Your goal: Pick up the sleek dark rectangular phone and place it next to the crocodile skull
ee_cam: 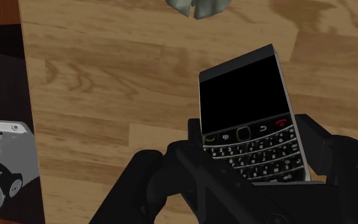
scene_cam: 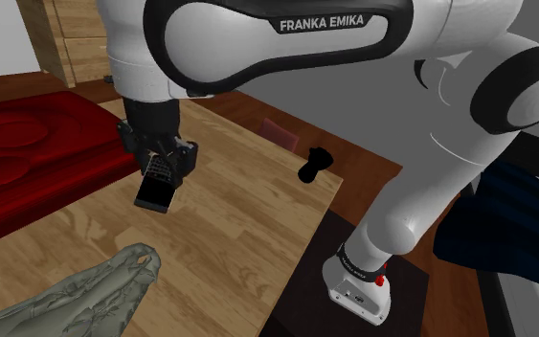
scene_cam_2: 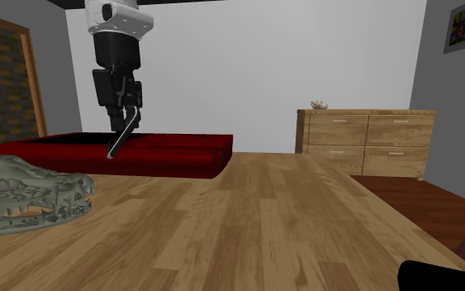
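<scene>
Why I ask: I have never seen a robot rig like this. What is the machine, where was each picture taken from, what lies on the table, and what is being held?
It is a white robot arm with black jaws at its end. The shoulder view looks down from beside and a little behind the arm. The second exterior view looks low across the wooden table. The wrist view comes from a camera on the hand itself, looking along the jaws. The jaws are shut on a dark phone with a small keyboard, held tilted above the table. On the table lie a grey-green crocodile skull and a small black object.
</scene>
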